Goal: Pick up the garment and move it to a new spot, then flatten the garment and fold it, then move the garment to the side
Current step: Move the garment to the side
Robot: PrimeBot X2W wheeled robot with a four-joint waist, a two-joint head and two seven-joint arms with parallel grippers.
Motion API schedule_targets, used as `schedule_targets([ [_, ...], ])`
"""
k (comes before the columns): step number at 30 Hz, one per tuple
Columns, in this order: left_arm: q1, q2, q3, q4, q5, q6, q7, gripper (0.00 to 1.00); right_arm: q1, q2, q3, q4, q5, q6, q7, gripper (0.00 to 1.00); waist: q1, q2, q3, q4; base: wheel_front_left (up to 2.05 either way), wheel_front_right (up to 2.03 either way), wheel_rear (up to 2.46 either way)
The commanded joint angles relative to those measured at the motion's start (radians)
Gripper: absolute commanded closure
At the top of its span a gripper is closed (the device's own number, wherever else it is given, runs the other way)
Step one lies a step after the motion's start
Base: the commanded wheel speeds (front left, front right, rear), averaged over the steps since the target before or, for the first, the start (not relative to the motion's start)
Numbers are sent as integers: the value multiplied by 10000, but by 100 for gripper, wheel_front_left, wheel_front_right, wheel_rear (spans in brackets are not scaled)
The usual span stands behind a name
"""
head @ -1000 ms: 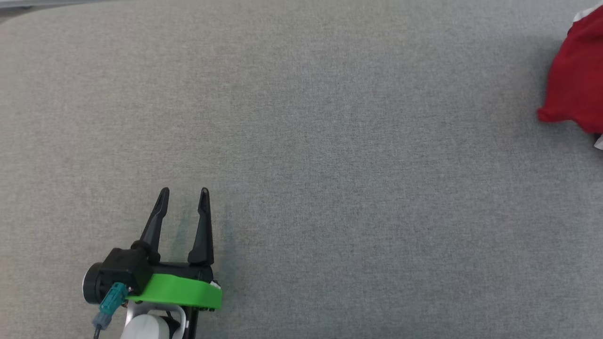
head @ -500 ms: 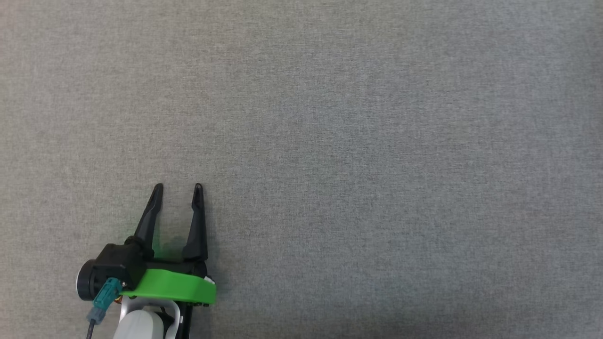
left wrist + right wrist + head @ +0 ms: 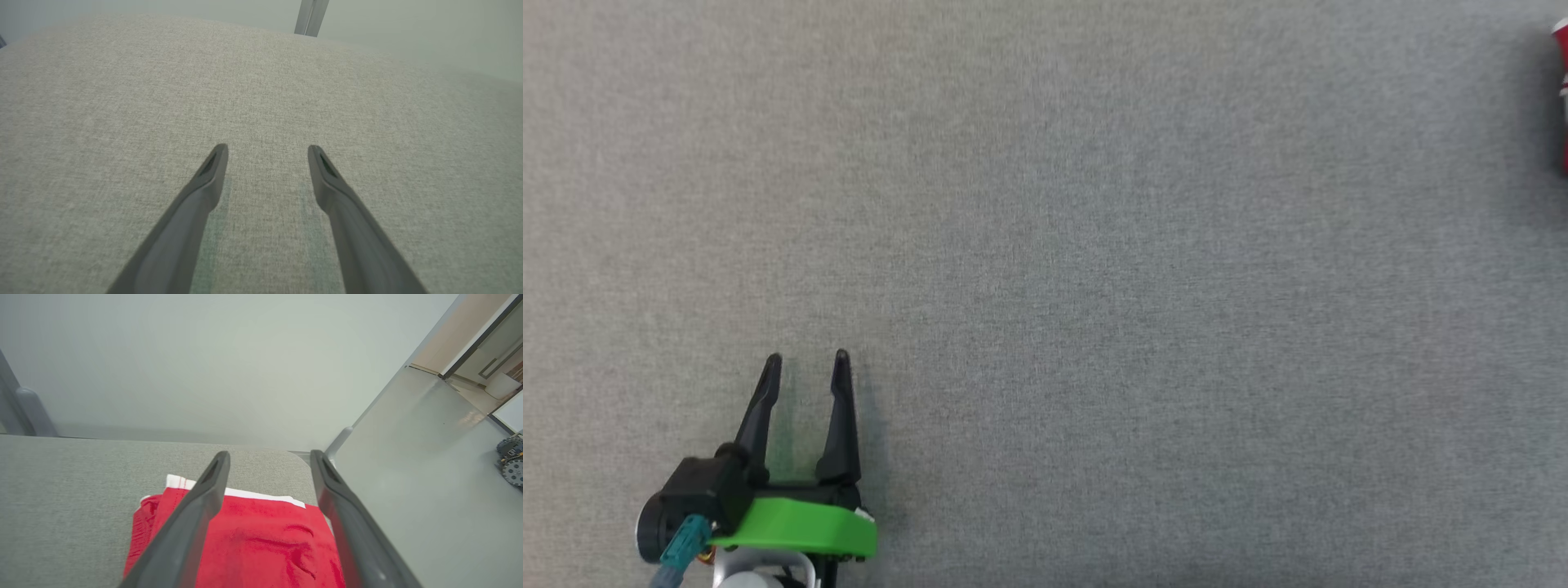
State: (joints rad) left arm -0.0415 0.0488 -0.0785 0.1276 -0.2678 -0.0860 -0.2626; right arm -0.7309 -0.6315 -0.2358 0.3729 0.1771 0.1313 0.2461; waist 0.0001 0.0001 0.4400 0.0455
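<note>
Because the red garment [image 3: 261,547] lies folded by the far right corner of the grey surface [image 3: 61,477], I judge it set aside on purpose. My right gripper [image 3: 268,455] hangs over it, fingers spread and empty, and my left gripper [image 3: 807,356] is open, well apart from it. Its white-trimmed edge faces the back wall [image 3: 163,367]; its long axis I cannot tell.

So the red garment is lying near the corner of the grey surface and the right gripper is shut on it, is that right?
Not quite. The right gripper is open: the right wrist view shows its fingers wide apart over the red garment, pinching no cloth. The garment does lie near the corner of the grey surface.
</note>
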Motion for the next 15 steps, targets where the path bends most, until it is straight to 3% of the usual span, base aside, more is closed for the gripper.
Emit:
schedule_targets([
  [1,229,36,113,-10,-109,75,-23,0,437,284,54,-223,-12,-9,-460,0,-1,-1,-1028,-261,0,0,0],
  [8,1028,37,736,32,-291,372,-25,0,3370,2562,216,-1481,-517,-11,-2820,0,-1,-1,-2838,-236,0,0,0],
  [13,1420,37,1033,257,-220,439,-25,0,5317,4563,410,-1983,-1356,-11,-4340,0,-1,-1,-3593,-446,0,0,0],
  [15,1549,34,1037,356,-150,390,-25,0,5908,5043,558,-1977,-1693,-11,-4782,0,-1,-1,-3798,-520,0,0,0],
])
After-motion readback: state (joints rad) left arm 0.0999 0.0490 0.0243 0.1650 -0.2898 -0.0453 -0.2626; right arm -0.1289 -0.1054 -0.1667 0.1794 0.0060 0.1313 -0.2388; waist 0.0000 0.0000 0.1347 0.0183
